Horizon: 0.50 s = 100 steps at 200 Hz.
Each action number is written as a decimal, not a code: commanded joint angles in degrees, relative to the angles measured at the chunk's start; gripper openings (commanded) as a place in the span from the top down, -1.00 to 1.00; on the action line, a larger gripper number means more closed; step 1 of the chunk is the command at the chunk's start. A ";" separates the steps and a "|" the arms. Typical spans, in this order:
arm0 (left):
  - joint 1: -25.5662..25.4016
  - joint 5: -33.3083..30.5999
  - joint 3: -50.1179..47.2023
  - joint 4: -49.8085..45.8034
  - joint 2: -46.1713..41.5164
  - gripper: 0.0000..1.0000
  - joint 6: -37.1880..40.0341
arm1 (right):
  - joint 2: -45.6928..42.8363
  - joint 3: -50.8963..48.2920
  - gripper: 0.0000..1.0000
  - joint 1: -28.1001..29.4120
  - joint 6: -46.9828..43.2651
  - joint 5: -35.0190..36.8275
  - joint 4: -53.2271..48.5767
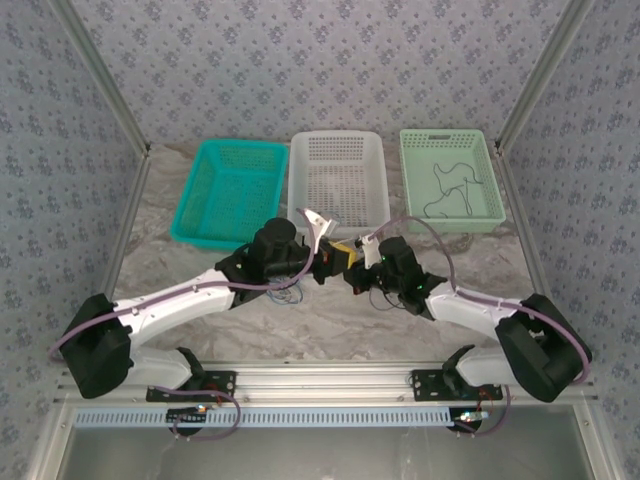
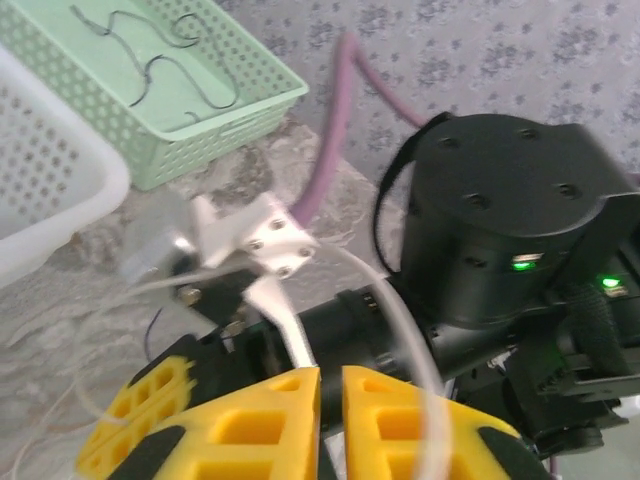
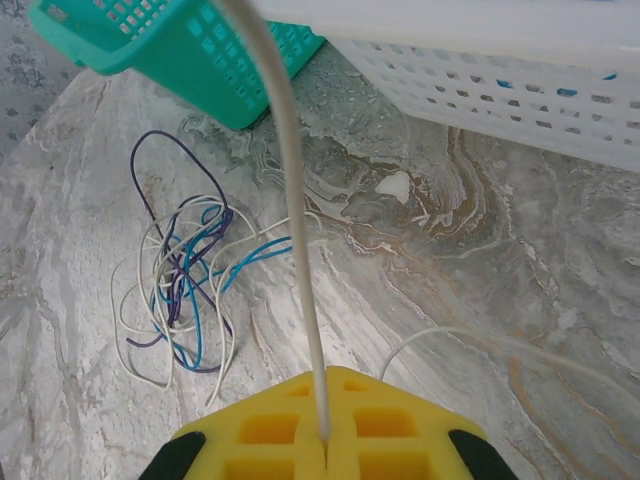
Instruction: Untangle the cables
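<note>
Surface: grey-veined marble table (image 3: pixel 480 260) with patterned wallpaper (image 1: pixel 320 60) around it; three baskets stand along the far side: teal basket (image 1: pixel 240 143), white basket (image 1: pixel 338 135), green basket (image 1: pixel 448 133)
Already sorted: one dark cable (image 1: pixel 450 185) lies loose in the green basket
Knot: the tangle (image 3: pixel 185 290) of blue, dark and cream loops lies on the marble near the teal basket's corner; from above it sits under the wrist of the left arm (image 1: pixel 190 295)
Right gripper: the right gripper (image 3: pixel 325 445) is clenched on the cream cable (image 3: pixel 300 250), which comes out of the seam between its fingers
Left gripper: the left gripper (image 2: pixel 330 410) is close against the right one, with a thin gap between its yellow fingers (image 2: pixel 260 410); I cannot tell whether it pinches anything
Key relation: the cream cable's long axis runs straight away from the right gripper toward the baskets, and the tangle sits to the left of that line, so the left arm is nearer to it
Next move, likely: draw the cream strand rightward, away from the tangle, so it slips free
</note>
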 commanded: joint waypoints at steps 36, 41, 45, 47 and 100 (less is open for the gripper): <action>1.47 -10.24 -1.86 -8.64 -8.51 -0.58 2.51 | -8.12 4.83 1.00 -1.62 -2.07 2.12 -14.94; 1.54 -11.20 -1.97 -9.58 -9.32 -0.82 3.03 | -8.90 5.47 1.00 -2.09 -1.91 2.48 -16.13; 1.59 -11.85 -2.24 -10.29 -9.97 -0.98 3.41 | -9.53 6.02 1.00 -2.49 -1.81 2.74 -17.16; 1.62 -12.26 -2.28 -10.61 -10.18 -0.99 3.50 | -9.87 6.38 1.00 -2.68 -1.81 2.83 -17.56; 2.97 -23.32 -7.13 -15.02 -19.58 -0.99 3.60 | -12.21 18.10 1.00 -7.28 -4.25 1.69 -30.34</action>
